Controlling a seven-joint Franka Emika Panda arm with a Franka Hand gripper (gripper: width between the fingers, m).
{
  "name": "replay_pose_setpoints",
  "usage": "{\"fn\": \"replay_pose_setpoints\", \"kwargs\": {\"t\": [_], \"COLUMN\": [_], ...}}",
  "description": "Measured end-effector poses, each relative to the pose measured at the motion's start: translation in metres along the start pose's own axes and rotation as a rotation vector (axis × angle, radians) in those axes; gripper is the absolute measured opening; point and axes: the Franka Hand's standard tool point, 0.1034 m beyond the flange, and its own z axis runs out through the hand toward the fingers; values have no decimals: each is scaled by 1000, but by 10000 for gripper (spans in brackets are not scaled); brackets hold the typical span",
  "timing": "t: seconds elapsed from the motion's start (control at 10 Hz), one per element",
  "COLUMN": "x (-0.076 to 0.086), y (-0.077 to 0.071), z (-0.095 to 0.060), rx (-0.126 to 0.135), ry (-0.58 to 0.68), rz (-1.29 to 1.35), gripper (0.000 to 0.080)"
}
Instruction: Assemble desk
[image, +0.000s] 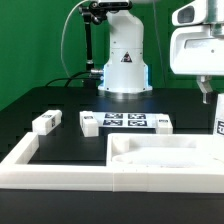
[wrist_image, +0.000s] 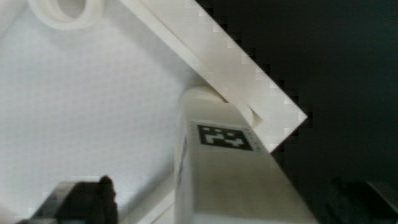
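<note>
As the small white tagged block leg (wrist_image: 228, 165) seems seated at the white plastic tabletop panel (wrist_image: 80, 110), the tool (wrist_image: 222, 205) stands released around it.

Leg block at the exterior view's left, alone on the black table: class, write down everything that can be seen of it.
The leg block is a small, white, oblong piece, apparently plastic, with dark tag marks on its faces. It lies on the black table, with a gap to the marker board beside it, and sits behind the white rim. Only the table touches it.
</note>
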Motion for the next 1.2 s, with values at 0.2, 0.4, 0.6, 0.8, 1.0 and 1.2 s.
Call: {"fn": "replay_pose_setpoints", "kwargs": {"t": [0.2,0.4,0.6,0.8,1.0,1.2], "x": [0,0,3,7,10,8], "y": [0,1,2,4,4,3], "z": [1,1,0,1,3,4], "rx": [0,-4,-32,-35,-37,-36], "ry": [0,1,12,8,5,1], "rz": [-122,-317,-653,-887,-1056,-1193], "gripper": [643,648,649,649,649,649]}}
